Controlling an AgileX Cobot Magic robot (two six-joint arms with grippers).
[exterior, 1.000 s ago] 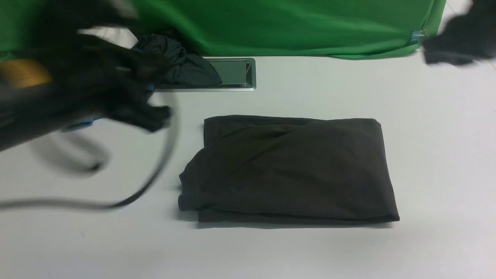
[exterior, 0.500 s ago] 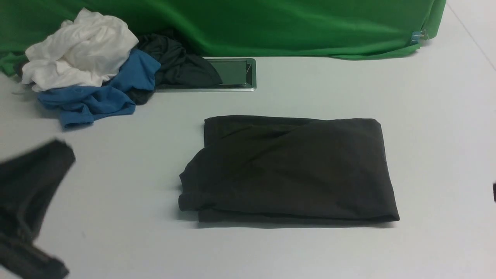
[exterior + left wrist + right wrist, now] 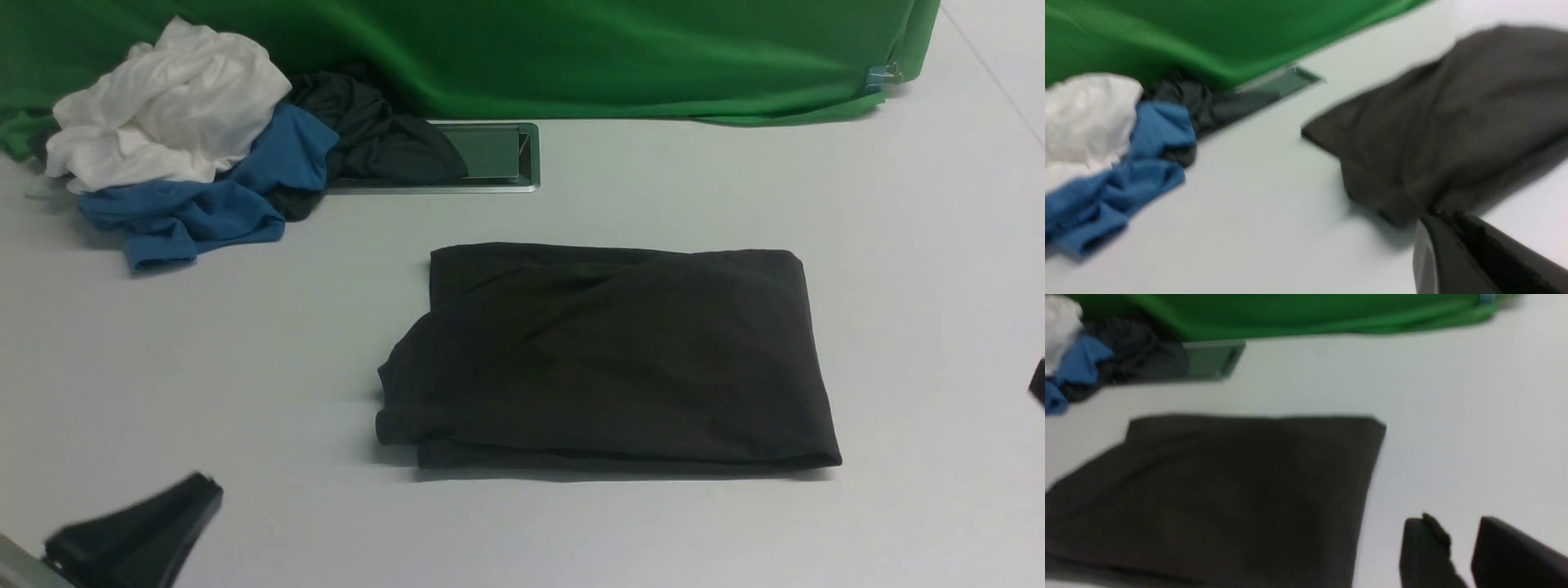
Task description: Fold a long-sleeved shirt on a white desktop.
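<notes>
One dark shirt (image 3: 612,359) is lying folded in a wide bundle on the middle of the white surface (image 3: 694,523), with a bit of cloth poking out past its left edge. Two sets of fingers are staying off it: the left fingers (image 3: 1447,218) are pressing shut on nothing, near the left side of the shirt, and the right fingers (image 3: 1457,518) are opening, to the right of it. Far on the left, a white cloth (image 3: 175,106), a blue cloth (image 3: 196,208) and a dark cloth (image 3: 392,139) are sitting in a messy heap by the green cloth (image 3: 571,65).
</notes>
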